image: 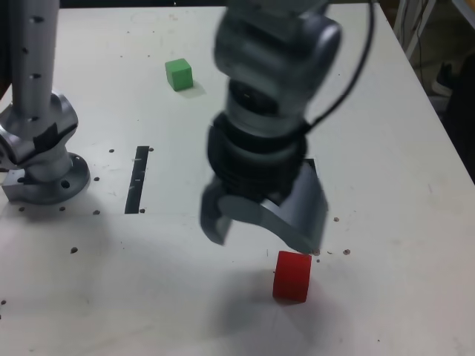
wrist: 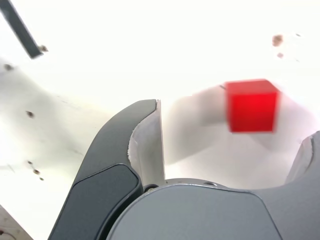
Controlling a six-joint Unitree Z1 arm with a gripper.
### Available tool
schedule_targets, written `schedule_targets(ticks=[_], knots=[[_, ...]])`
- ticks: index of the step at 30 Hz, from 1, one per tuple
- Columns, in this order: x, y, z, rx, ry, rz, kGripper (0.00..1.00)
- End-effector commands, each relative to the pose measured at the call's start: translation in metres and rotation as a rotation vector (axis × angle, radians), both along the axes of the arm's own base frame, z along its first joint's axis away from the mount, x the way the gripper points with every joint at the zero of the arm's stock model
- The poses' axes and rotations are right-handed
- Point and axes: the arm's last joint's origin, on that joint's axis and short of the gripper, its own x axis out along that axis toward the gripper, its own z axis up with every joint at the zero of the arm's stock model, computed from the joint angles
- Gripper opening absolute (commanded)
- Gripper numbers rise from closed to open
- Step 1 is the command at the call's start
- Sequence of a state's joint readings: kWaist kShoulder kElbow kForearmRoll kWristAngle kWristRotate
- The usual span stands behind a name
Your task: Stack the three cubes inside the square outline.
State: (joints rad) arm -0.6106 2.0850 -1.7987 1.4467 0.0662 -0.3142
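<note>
Just below the spread fingers, toward the near edge of the white table (image: 386, 148) in the exterior view, the red cube (image: 292, 277) sits on the bare surface, close under the finger on the exterior view's right and apart from it, untouched. The gripper (image: 263, 226) hangs above the table with its jaws wide and nothing between them; one finger (image: 214, 215) curves down on the exterior view's left, the broader one (image: 304, 215) on the exterior view's right. In the wrist view the gripper (wrist: 232, 145) shows the same stance: a dark finger (wrist: 142, 140) with a pale inner pad on one side, the edge of the other finger (wrist: 307, 160) at the far side of the picture, and the red cube (wrist: 251, 106) on the table between them, nearer the second finger and clear of both, its outline a little smeared. Well beyond the fingers, toward the far edge of the table in the exterior view, lies the green cube (image: 178, 74), well apart from the red one. A straight black tape strip (image: 138, 178) lies on the table to the exterior view's left of the fingers, between them and the arm's metal base (image: 41, 159). A dark patch just behind the wrist may be part of the square outline, but I cannot tell; the arm covers it. Small dark specks dot the tabletop around the red cube.
</note>
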Motion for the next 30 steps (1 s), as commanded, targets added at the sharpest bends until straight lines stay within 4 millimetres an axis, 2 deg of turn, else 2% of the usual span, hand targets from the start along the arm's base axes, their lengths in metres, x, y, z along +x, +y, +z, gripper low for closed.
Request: schedule_targets(ticks=[1, 18, 30], knots=[[0.013, -0.01, 0.01, -0.05, -0.047, -0.008, 0.97], [0.037, -0.014, -0.046, -0.048, 0.095, -0.009, 0.91], [0.047, -0.009, -0.065, -0.025, 0.118, 0.001, 0.73]])
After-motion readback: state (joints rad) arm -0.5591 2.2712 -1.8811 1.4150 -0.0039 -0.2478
